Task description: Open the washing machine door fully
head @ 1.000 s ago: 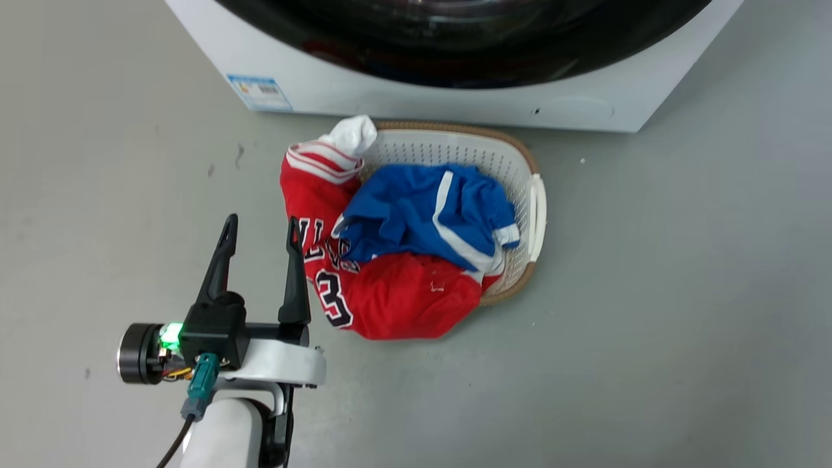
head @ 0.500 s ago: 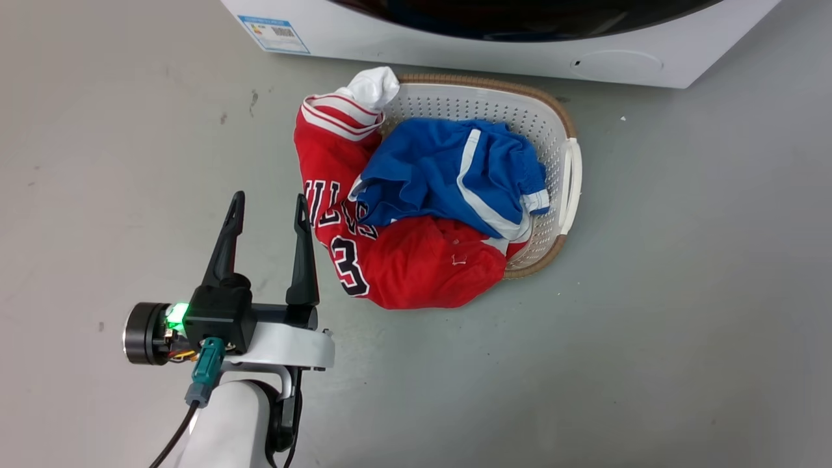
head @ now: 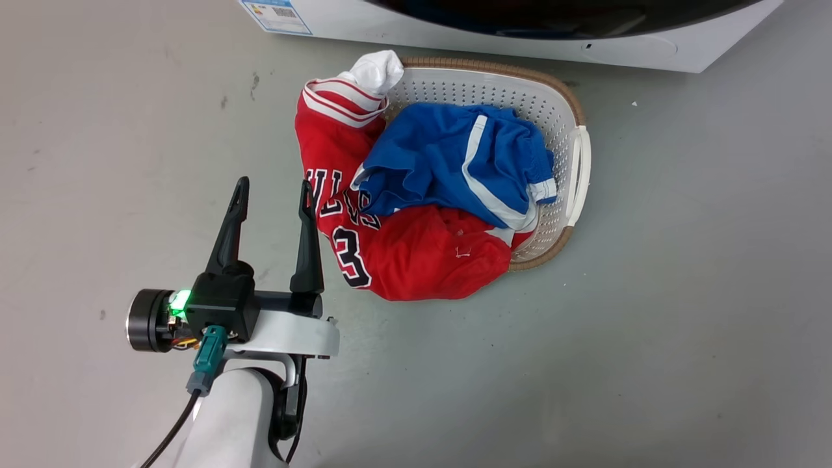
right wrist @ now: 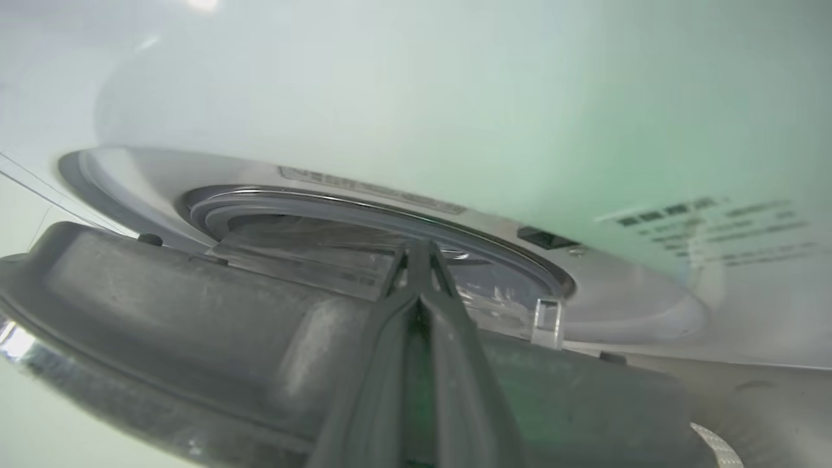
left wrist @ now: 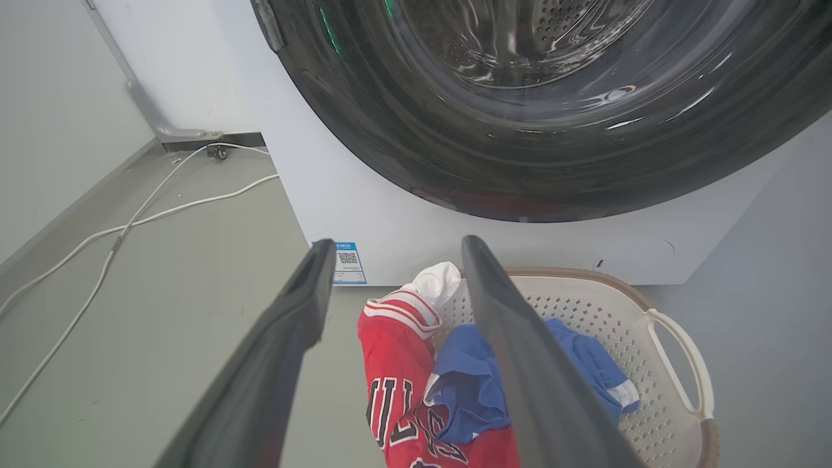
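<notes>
Head view is looking straight down at the floor point(head: 682, 292) in front of the washing machine point(head: 455, 32). Its white lower front runs along the top edge, with the blue sticker point(head: 276, 13) on the left and the round cap point(head: 627, 47) on the right. The washing machine door point(head: 552, 10) is a dark glossy strip just above that white panel.

My left gripper point(head: 273, 185) sits low on the left with its fingers spread wide and nothing between them. It hangs over bare floor just beside the red jersey point(head: 416, 260). The jersey spills out of the laundry basket point(head: 578, 162), with blue shorts point(head: 455, 156) piled on top and a white cloth point(head: 376, 68) at the end towards the machine. The basket stands close in front of the machine.

On the left wrist view I'm looking between the two open fingers at the sticker and the basket. Above them the door is a black ring around a clear bowl, the steel drum showing through the glass, and a metal hinge point(left wrist: 266, 23) sits at upper left. A white cable point(left wrist: 130, 224) trails across the floor beside the machine.

On the right wrist view, the right gripper point(right wrist: 419, 253) has its fingers pressed together, with nothing visible between them. They lie over the grey inner side of the door. A gap shows between door and machine front here, so the door is ajar, not fully open. Past the tips I see the rubber ring point(right wrist: 260, 203) around the opening. I cannot tell whether the tips touch the door.
</notes>
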